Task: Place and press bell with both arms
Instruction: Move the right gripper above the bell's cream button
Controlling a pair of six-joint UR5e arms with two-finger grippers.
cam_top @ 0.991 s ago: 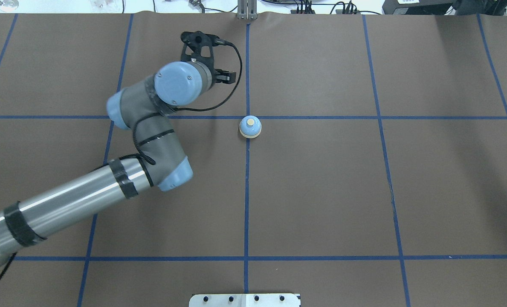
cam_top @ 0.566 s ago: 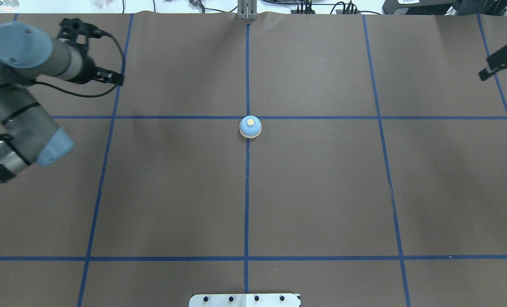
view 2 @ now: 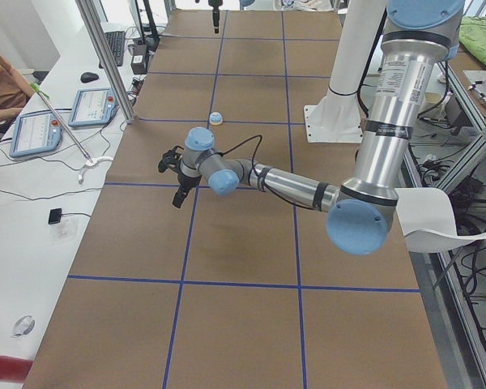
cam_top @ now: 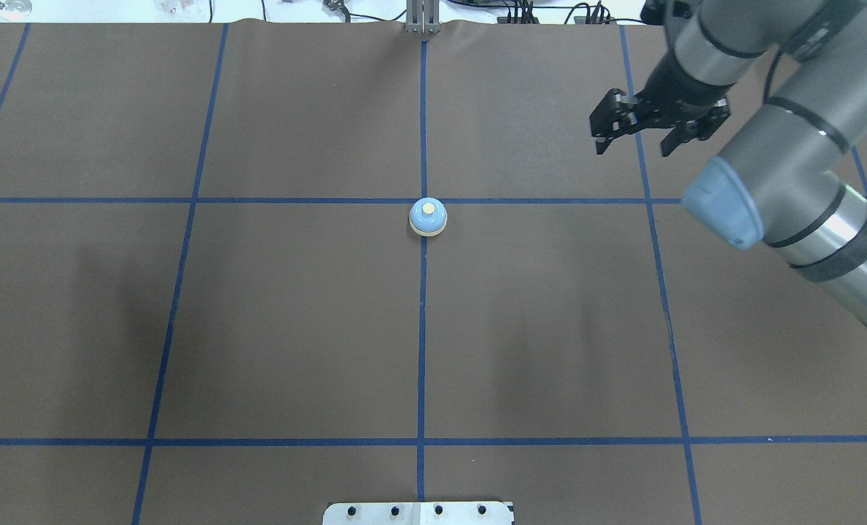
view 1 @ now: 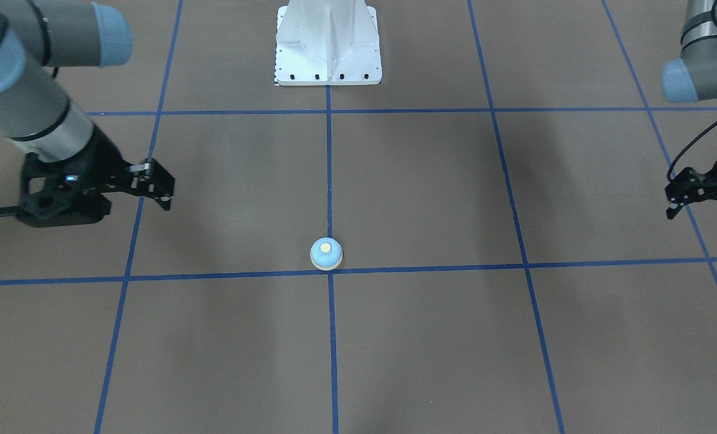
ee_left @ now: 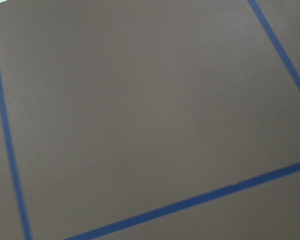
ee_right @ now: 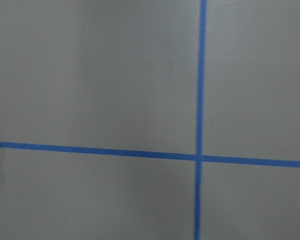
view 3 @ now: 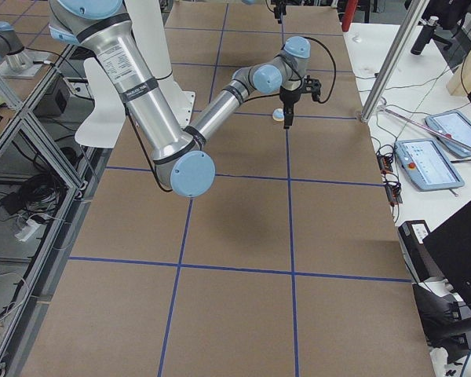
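Bell (cam_top: 428, 216) is upright on the table (cam_top: 294, 328), cream button (cam_top: 428, 209) up. It sits on the centre tape line (cam_top: 422, 350), just on the robot's side of the crossing with the cross line (cam_top: 294, 200). Nothing is touching it. Right arm (cam_top: 790, 153) reaches in from its own side. The right gripper (cam_top: 634, 148) is above the table and well apart from the bell, with its fingers (cam_top: 602, 142) spread wide and nothing between them. Left arm (view 1: 705, 72) is out at the far edge on its side; overhead catches only a black scrap of it at the frame edge. From the front camera the left gripper (view 1: 699, 217) is also spread open and empty, clear of the bell and about level with the right gripper (view 1: 153, 188) across the table. From the left-end camera the left gripper (view 2: 176, 174) hangs over brown paper with the bell (view 2: 216, 118) further along the table. From the right-end camera the right gripper (view 3: 289, 110) points down and sits close to the bell (view 3: 278, 115) in the frame, but the top and front views show a real gap. Both wrist cams show only brown paper and blue tape. The right one has a pale sliver at its left edge; I can't tell what it is. White pedestal (view 1: 328, 42) is on the centre line at the robot's end.
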